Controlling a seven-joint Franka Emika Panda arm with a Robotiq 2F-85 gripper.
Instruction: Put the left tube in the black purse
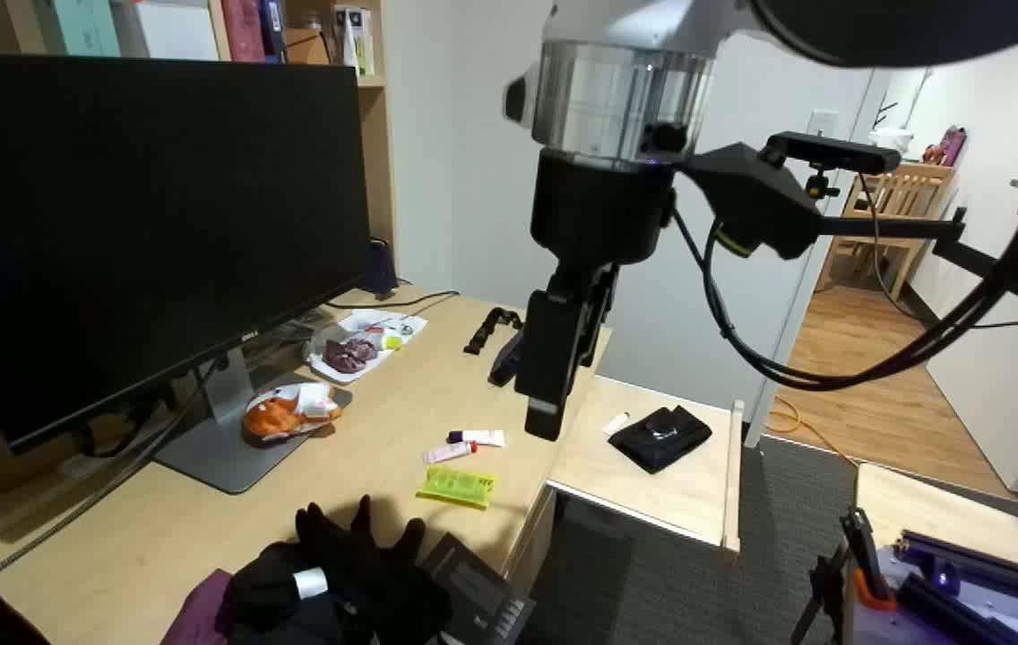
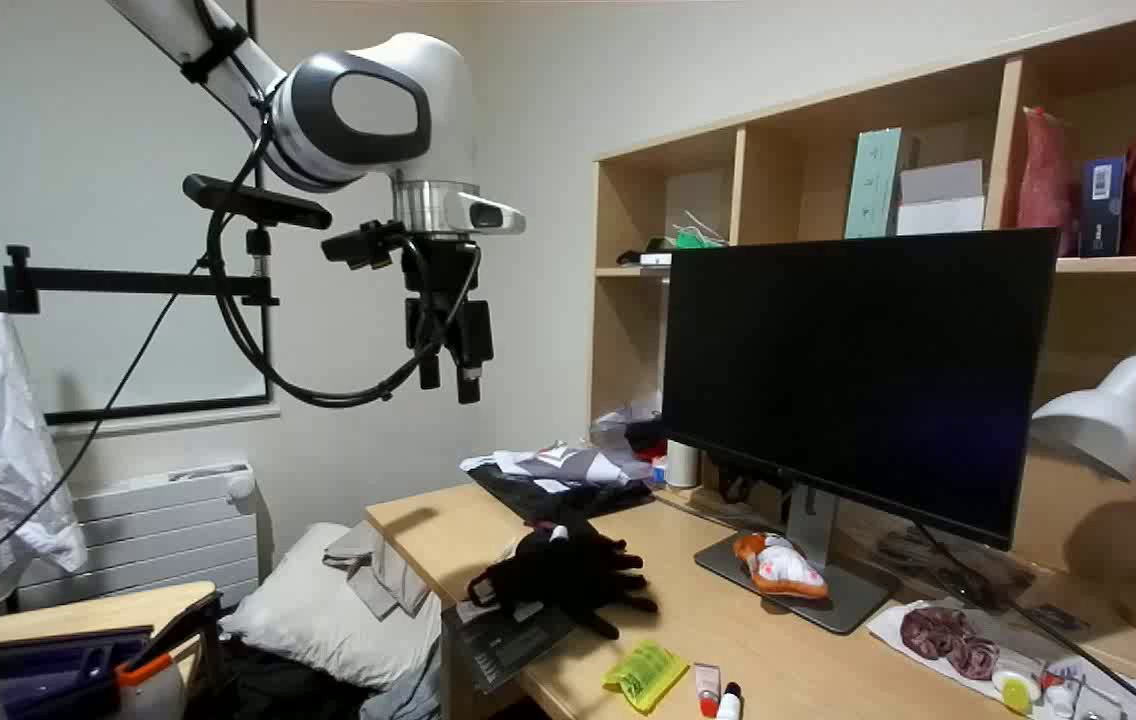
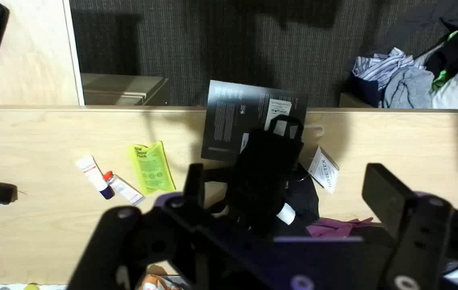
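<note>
Your claw (image 3: 284, 185) hung well above the desk (image 1: 410, 381), its fingers (image 3: 386, 197) spread wide with nothing between them; the heap of black fabric (image 3: 259, 177) framed there in the wrist view lay far below. Out from that heap sat the yellow pouch (image 3: 152, 167), and beyond it the pinkish tube (image 3: 126, 189), red-capped, and the white tube (image 3: 92, 173), dark-capped, lay flat and close beside each other. Which of the two you were meant to count as left was uncertain: the white tube lay leftmost in the wrist view, the pinkish tube in both exterior views. Farther out, on a pale board (image 1: 612, 488) past the desk's edge, lay what you could best take for the black purse (image 1: 652, 452); whether its mouth gaped could not be told. You were, it seemed, at the first step, with neither tube picked up. The next move called for settling on one tube, bringing the claw over it, turning the fingers across its narrow width and coming down gently without nudging its neighbour.
</note>
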